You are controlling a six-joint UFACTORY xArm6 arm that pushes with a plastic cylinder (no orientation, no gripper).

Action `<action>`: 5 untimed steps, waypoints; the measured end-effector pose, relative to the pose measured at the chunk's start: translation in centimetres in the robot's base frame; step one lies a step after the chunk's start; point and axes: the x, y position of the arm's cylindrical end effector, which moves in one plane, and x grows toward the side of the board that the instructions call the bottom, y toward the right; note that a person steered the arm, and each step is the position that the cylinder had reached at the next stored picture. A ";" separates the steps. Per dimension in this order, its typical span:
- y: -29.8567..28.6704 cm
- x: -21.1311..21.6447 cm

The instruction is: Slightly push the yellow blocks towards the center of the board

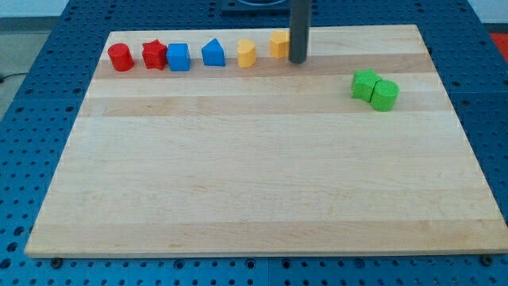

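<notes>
- Your two yellow blocks sit in the far row: one yellow block touches my tip on its left side; the other yellow block lies further left.
- Board centre lies nearer you than both, so pushing calls for my tip on their far side.
- No pincer exists; no containers either.
- Table.

Board: pale wooden board lay on a blue perforated table.
Top-left row, from the view's left: red cylinder, red star-like block, blue cube touching it, blue pointed block.
Right side: green star-like block touched green cylinder.
</notes>
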 end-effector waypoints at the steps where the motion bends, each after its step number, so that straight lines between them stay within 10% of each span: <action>1: 0.6 -4.4; 5: -9.1 -2.4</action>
